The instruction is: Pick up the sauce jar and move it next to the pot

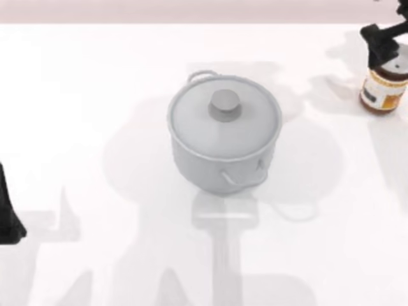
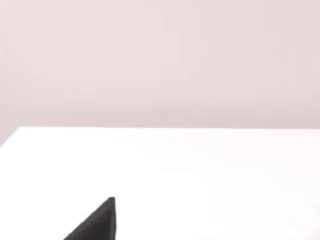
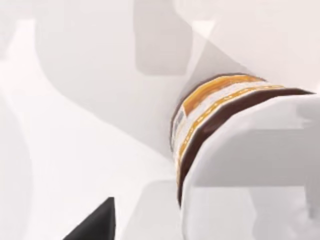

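The right gripper (image 1: 387, 52) sits at the table's far right, about two o'clock from the pot (image 1: 224, 132), open at the lid end of the sauce jar (image 1: 382, 92) (the wrist view shows its white lid and orange-and-white label (image 3: 210, 107) close up). The jar stands well apart from the pot, which occupies the middle of the white table (image 1: 83, 115), lid on. The left arm (image 1: 7, 213) is parked at the left edge, near eight o'clock; whether its fingers are open cannot be told.
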Controlling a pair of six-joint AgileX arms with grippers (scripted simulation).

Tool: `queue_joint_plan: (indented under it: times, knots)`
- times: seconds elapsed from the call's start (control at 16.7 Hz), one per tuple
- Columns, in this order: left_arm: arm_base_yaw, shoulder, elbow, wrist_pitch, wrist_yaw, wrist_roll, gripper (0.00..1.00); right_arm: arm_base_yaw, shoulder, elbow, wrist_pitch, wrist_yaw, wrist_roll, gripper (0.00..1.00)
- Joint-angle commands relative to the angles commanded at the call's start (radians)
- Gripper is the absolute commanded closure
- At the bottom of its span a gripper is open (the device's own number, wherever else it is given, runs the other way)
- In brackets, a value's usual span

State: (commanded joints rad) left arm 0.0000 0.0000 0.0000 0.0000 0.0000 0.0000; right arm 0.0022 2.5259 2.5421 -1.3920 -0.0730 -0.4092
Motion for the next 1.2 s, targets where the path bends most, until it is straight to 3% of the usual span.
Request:
queue_joint_plan:
  times: [0.48,0.9,1.14,1.2]
  knots:
    - [0.000,0.000,0.000,0.000,0.000,0.000,0.00,0.005,0.023,0.017,-0.006,0.000,-0.002,0.00]
    - [0.000,0.000,0.000,0.000,0.000,0.000,0.00,0.008,0.031,-0.148,0.170,0.001,0.005,0.00]
    - [0.000,0.000,0.000,0.000,0.000,0.000,0.00,0.008,0.032,-0.155,0.177,0.001,0.005,0.00]
    - [0.000,0.000,0.000,0.000,0.000,0.000,0.00,0.008,0.032,-0.155,0.177,0.001,0.005,0.08]
